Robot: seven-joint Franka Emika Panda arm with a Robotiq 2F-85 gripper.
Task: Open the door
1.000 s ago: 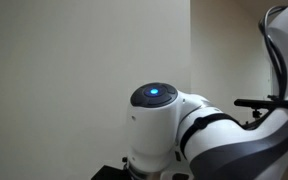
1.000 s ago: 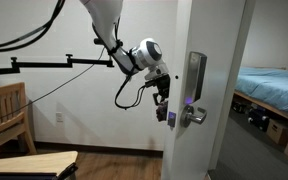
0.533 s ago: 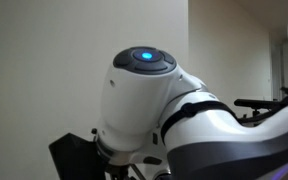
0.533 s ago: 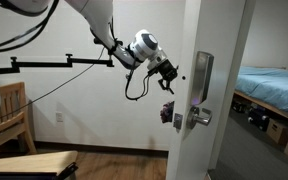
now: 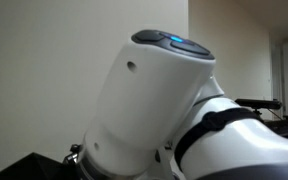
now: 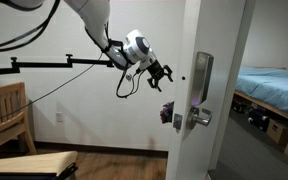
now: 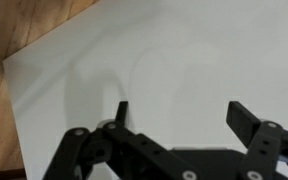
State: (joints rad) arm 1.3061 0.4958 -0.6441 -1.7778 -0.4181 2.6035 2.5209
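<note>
Off-white and flat, the door [image 6: 182,40] stands ajar right of centre in an exterior view. It is plain-faced, with a silver lever handle [image 6: 198,118] below a slim silver rectangular lock [image 6: 202,72]. The matte black gripper [image 6: 168,75] hangs near the door but apart from it, jaws spread wide and empty. The arm casing [image 5: 154,110] is glossy white and rounded.

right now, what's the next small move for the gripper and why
Probably ease the gripper down toward the handle and push the door wider. The jaws are open and empty, clear of the door, which already stands ajar with a bedroom showing behind.
</note>
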